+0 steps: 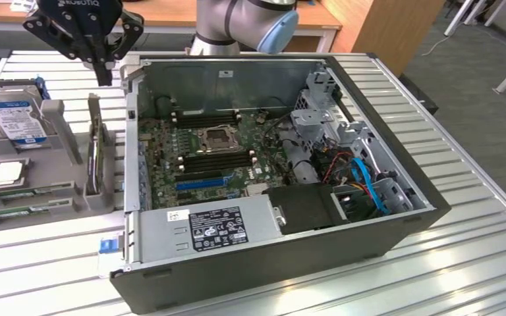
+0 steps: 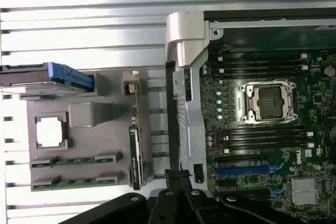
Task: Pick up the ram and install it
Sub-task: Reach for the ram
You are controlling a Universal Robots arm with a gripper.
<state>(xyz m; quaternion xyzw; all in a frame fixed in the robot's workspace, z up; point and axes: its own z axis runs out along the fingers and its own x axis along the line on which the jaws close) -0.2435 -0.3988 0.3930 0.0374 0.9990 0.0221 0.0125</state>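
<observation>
Slatted surface (image 1: 464, 263) — jaws closed tight, empty, high by case (image 1: 279, 276); ram (image 1: 24, 192) on edge in tray (image 2: 89, 116) toward exterior view's left, long axis caseward.

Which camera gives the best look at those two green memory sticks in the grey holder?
The wrist view: both ram sticks show full length, side by side in the grey holder, seen from straight above. The exterior view catches the same sticks at a slant near the exterior view's left edge, one reaching the border.
</observation>
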